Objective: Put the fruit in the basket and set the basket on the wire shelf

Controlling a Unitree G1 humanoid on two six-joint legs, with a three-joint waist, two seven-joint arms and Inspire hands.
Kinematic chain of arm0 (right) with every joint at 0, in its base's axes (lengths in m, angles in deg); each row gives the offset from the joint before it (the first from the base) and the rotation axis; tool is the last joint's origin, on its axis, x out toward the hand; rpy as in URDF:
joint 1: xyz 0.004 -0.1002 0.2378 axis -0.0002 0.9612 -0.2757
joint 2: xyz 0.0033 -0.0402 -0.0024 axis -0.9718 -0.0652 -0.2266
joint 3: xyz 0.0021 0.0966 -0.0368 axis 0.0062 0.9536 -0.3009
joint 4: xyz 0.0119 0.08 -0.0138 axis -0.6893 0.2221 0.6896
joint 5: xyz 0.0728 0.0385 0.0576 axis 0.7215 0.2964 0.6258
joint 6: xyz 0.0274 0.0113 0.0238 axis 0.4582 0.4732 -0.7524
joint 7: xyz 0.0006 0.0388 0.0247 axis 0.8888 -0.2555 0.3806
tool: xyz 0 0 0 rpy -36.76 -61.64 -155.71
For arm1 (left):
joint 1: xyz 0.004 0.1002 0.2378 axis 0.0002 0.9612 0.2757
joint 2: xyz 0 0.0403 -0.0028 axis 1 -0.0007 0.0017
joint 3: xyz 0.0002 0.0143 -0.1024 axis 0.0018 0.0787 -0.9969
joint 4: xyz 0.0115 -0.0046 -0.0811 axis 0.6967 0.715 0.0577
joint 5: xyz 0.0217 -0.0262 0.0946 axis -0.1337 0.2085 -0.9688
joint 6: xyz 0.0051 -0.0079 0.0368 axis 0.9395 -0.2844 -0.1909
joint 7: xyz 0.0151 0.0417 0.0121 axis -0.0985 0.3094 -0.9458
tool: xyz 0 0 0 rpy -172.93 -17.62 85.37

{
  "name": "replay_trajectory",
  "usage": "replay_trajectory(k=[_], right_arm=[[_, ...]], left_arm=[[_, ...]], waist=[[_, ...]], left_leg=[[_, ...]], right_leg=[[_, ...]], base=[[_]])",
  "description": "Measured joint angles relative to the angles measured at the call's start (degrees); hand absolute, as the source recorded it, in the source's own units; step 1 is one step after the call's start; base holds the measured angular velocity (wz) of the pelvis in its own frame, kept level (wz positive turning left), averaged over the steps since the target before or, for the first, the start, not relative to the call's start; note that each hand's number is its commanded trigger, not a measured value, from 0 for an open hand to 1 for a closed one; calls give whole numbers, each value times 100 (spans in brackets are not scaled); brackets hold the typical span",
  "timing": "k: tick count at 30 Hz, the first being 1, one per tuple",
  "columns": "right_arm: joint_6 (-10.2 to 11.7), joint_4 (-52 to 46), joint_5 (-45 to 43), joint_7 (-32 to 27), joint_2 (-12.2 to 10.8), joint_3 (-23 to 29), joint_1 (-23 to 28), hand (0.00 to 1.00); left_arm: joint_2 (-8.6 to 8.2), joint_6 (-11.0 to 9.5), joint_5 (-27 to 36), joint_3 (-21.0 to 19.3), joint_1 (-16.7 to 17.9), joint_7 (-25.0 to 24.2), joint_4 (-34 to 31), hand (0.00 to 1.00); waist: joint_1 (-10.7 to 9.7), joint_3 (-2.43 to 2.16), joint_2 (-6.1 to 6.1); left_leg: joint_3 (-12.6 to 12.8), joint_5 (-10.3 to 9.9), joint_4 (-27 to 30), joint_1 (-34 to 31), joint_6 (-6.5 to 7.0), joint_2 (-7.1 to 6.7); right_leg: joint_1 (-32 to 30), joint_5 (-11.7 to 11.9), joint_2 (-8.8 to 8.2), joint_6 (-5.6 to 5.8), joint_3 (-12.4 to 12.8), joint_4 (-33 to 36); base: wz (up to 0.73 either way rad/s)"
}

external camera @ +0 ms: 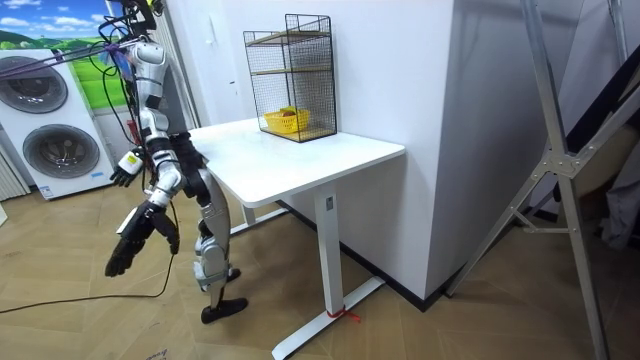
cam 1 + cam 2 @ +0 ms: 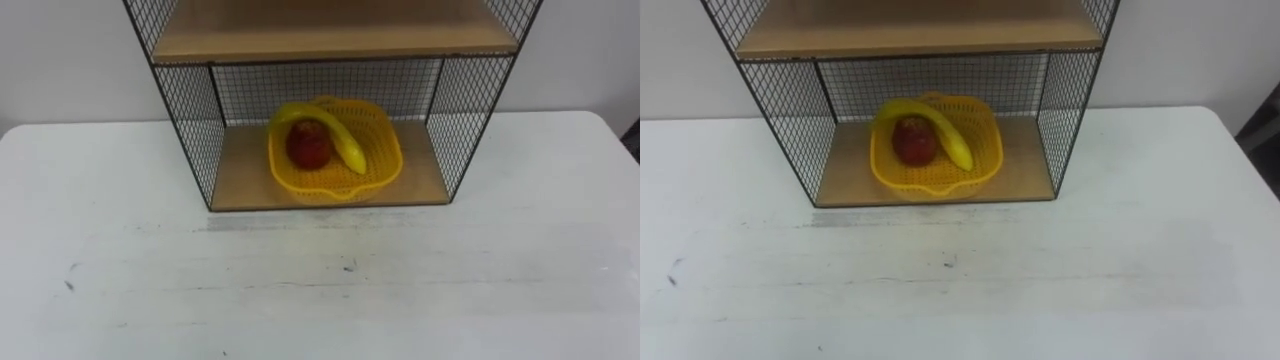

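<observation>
The yellow basket (image 2: pixel 388 160) stands on the bottom wooden board of the wire shelf (image 2: pixel 240 175), inside its mesh walls. A banana (image 2: pixel 340 138) lies across the basket, and a red apple (image 2: pixel 308 146) sits under it. In the room view the wire shelf (image 1: pixel 290 70) holds the basket (image 1: pixel 285 122) at the far side of the white table (image 1: pixel 300 160). I stand back from the table's end at the room view's left. My right hand (image 1: pixel 135 240) hangs low with straight fingers and holds nothing. My left hand (image 1: pixel 122 172) is at my side, away from the table.
The shelf has a second wooden board (image 2: pixel 330 35) above the basket. The white table top (image 2: pixel 320 290) stretches in front of the shelf. Two washing machines (image 1: pixel 55 130) stand behind me, and a metal frame (image 1: pixel 560 150) is at the room view's right.
</observation>
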Motion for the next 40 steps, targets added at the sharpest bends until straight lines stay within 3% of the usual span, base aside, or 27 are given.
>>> replay_trajectory(k=[5, 7, 10, 13, 18, 20, 29, 31, 40], right_arm=[[-580, 594, -1439, 920, 41, -345, -332, 0], [-866, 884, -2348, 1538, 130, -925, -438, 0], [-1239, 1149, -3494, 2325, 274, -1694, -690, 0], [-1462, 1232, -4026, 2928, 282, -2304, -895, 0], [-1678, 1367, -4290, 3561, 255, -2633, -1226, 0], [-1709, 1360, -4404, 3723, 249, -2768, -1229, 0], [-1924, 1357, -5142, 4213, 226, -3203, -1245, 0], [-1959, 1364, -5188, 4293, 225, -3214, -1241, 0], [-2135, 1430, -5723, 4383, 183, -3389, -1253, 0]], left_arm=[[2, 645, -2481, 973, -196, -1254, 799, 0], [11, 992, -3772, 1513, -214, -2013, 808, 0], [8, 1340, -5186, 2225, -363, -2775, 790, 0], [8, 1576, -5759, 2863, -638, -3305, 801, 0], [-34, 1857, -5931, 3297, -710, -3726, 805, 0], [-41, 1902, -5931, 3318, -737, -3819, 795, 0], [-64, 2109, -6166, 3354, -684, -3928, 796, 0], [-65, 2153, -6183, 3337, -636, -3927, 800, 0], [-126, 2273, -6610, 3329, -590, -3923, 882, 0]], waist=[[-191, 21, -23], [-270, 22, -43], [-293, 51, -59], [-325, 92, -103], [-309, 184, -84], [-309, 195, -79], [-285, 165, -130], [-275, 131, -143], [-142, 128, -150]], left_leg=[[-48, 15, -148, 289, -2, -32], [-48, 46, -199, 353, 5, -44], [-8, 56, -232, 421, 15, -43], [-6, 73, -227, 429, 46, -46], [-5, 76, -231, 418, 50, -50], [-5, 80, -238, 413, 50, -49], [-3, 80, -188, 399, 50, -57], [-6, 80, -191, 424, 50, -57], [-43, 66, -229, 614, 36, -48]], right_leg=[[256, 18, -15, 30, -13, -132], [307, 37, -27, 34, -26, -162], [367, 61, -18, 39, 3, -202], [379, 71, 19, 33, -33, -217], [379, 133, 50, 32, -20, -332], [369, 133, 50, 31, -21, -336], [377, 137, 56, 25, -32, -329], [404, 138, 55, 24, -39, -329], [607, 123, 48, 32, -24, -333]], base=[[4], [0], [-5], [0], [0], [0], [0], [0], [-1]])
